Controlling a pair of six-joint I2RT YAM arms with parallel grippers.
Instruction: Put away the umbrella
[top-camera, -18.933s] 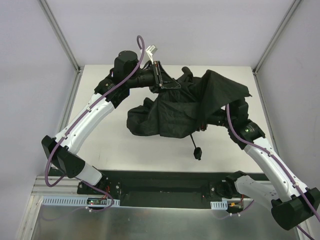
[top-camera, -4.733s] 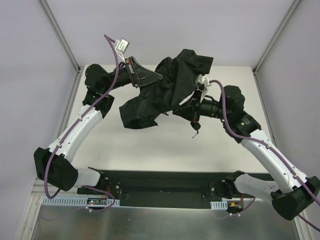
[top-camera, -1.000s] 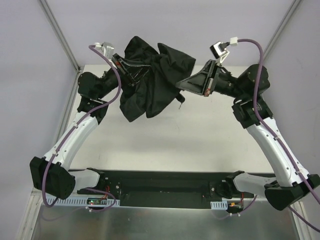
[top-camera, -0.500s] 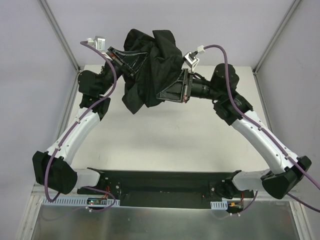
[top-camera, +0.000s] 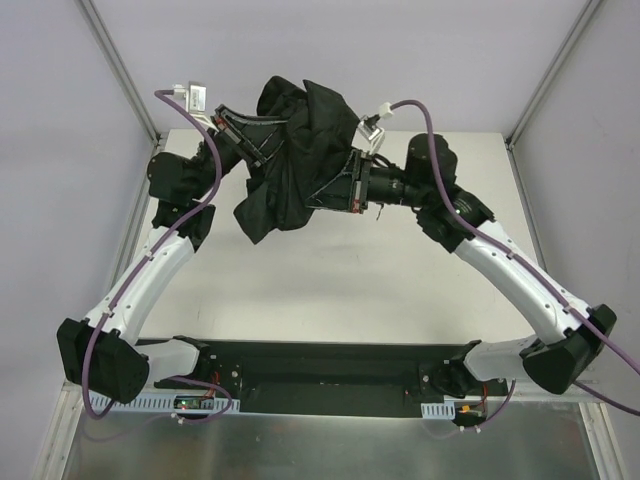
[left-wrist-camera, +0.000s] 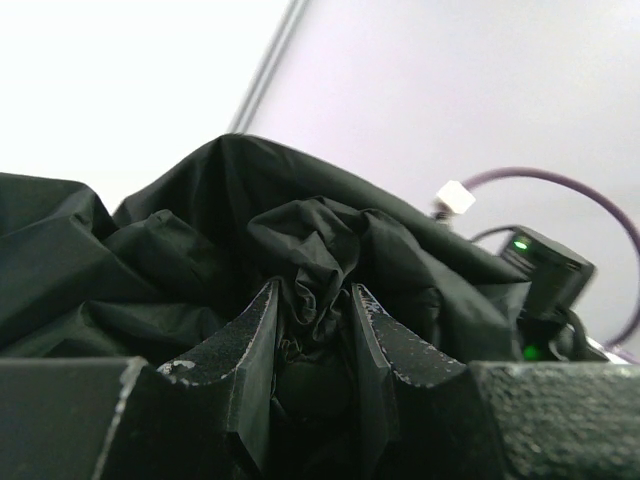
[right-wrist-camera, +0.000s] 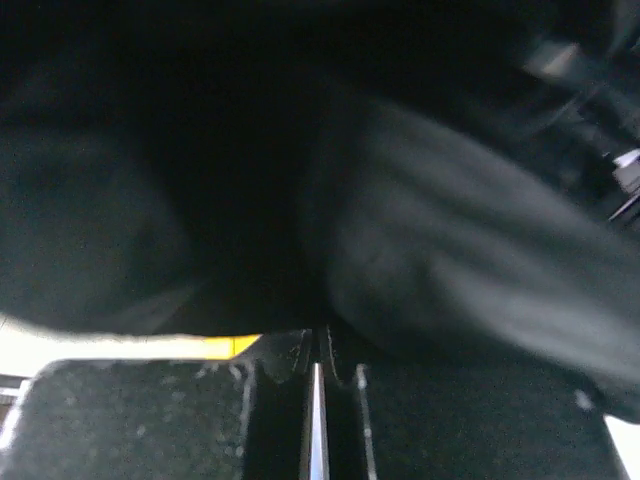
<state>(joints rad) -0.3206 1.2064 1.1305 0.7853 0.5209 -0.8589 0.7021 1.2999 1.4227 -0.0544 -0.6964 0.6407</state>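
The umbrella (top-camera: 300, 150) is a crumpled bundle of black fabric held up in the air over the back of the table, with a flap hanging down at its left. My left gripper (top-camera: 270, 148) comes in from the left and is shut on it. In the left wrist view its jaws (left-wrist-camera: 312, 292) pinch a fold of the canopy (left-wrist-camera: 200, 200) and a dark rounded lump. My right gripper (top-camera: 318, 192) is shut, its tips pushed into the canopy from the right. In the right wrist view the fabric (right-wrist-camera: 430, 250) fills the picture above the shut jaws (right-wrist-camera: 320, 335). Shaft and handle are hidden.
The white table (top-camera: 400, 270) lies below the raised arms. Grey walls and metal frame posts (top-camera: 120, 70) close it in at the back and sides. The right arm's camera housing (left-wrist-camera: 540, 275), with a green light, shows just beyond the bundle in the left wrist view.
My right gripper has moved up and left at the canopy and is shut against it. The left gripper has lifted the bundle a little, and the bundle has bunched tighter between the two arms.
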